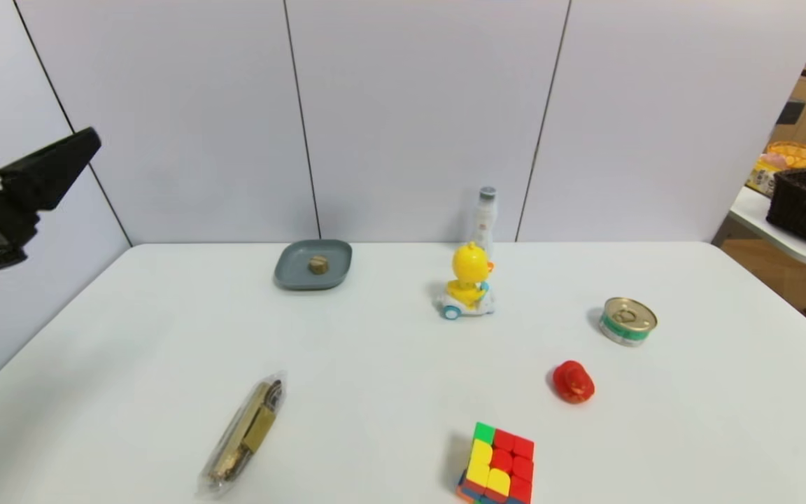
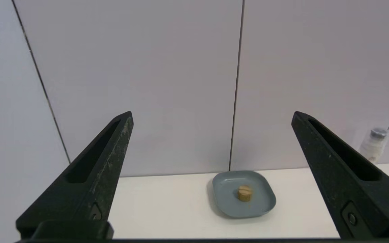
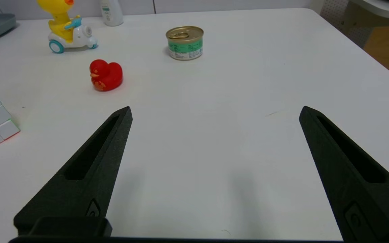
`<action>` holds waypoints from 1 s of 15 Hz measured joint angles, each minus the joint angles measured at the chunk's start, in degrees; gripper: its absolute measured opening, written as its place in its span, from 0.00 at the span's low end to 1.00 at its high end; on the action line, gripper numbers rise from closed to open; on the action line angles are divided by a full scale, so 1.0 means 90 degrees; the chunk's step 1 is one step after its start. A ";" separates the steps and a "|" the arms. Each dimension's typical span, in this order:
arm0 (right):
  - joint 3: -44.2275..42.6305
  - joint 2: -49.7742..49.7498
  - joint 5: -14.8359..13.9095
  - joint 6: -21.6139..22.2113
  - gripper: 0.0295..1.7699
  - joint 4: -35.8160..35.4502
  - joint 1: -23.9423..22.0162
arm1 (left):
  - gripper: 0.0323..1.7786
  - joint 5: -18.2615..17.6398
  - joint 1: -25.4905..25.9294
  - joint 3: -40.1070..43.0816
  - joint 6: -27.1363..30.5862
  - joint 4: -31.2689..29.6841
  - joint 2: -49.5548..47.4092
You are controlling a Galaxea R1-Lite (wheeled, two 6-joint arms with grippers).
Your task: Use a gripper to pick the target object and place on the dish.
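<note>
The target object (image 1: 317, 264), a small round tan wooden knob with a groove, lies in the middle of the grey-blue dish (image 1: 291, 274) at the back of the white table. The left wrist view shows the same knob (image 2: 244, 193) resting on the dish (image 2: 225, 184). My left gripper (image 1: 38, 136) hangs high at the far left, well away from the dish. It is open (image 2: 212, 114) and holds nothing. My right gripper (image 3: 215, 109) does not show in the head view. In its own view it stands open over bare table, with the dish (image 3: 2, 21) far off.
A yellow duck on a scooter (image 1: 469, 283) and a white bottle (image 1: 485, 213) stand right of the dish. A tin can (image 1: 627, 320), a red duck toy (image 1: 574, 381), a colour cube (image 1: 497, 463) and a wrapped brass item (image 1: 245, 434) lie nearer.
</note>
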 joint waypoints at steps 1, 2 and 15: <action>0.0000 0.0000 0.0003 0.0000 0.97 -0.0001 0.0000 | 0.95 0.0000 0.0003 0.0377 0.0104 -0.0012 -0.0326; 0.0000 0.0000 -0.0003 0.0000 0.97 -0.0001 0.0000 | 0.95 -0.0005 0.0005 0.0677 0.0217 -0.0020 -0.0608; 0.0000 0.0000 -0.0003 -0.0001 0.97 -0.0001 0.0000 | 0.95 -0.0475 0.1032 0.3473 0.0359 0.0638 -0.3711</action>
